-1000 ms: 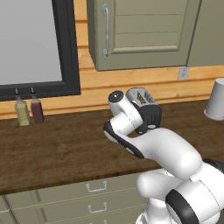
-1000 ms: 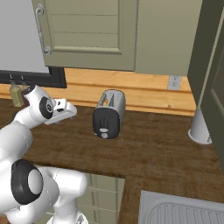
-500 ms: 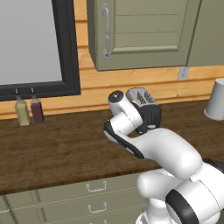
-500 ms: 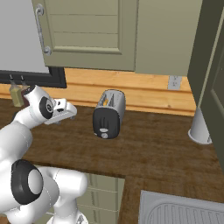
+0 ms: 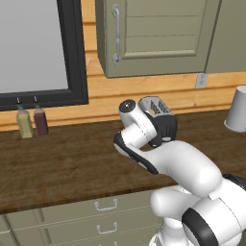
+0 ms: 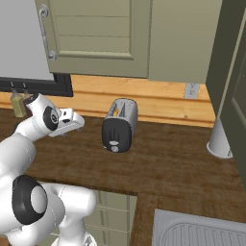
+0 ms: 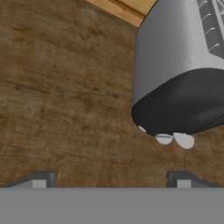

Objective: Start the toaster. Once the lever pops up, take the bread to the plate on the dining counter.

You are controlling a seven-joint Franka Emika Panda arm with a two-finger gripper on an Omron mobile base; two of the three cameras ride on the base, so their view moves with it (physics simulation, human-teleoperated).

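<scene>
Holding position: nothing moved over last second. My claw [image 6: 77, 123] spread wide, empty, beside toaster [image 6: 117, 126] near worktop [image 6: 182, 163] back edge. Lever already pressed.

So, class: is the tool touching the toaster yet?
Apart. The right base view shows the open tool left of the toaster with bare wood counter between them; the hand view shows the same gap.

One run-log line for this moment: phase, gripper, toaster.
phase: waiting for toaster to pop up | gripper: open, empty, short of the toaster's black end | lever: pressed down | toaster: on wood counter
</scene>
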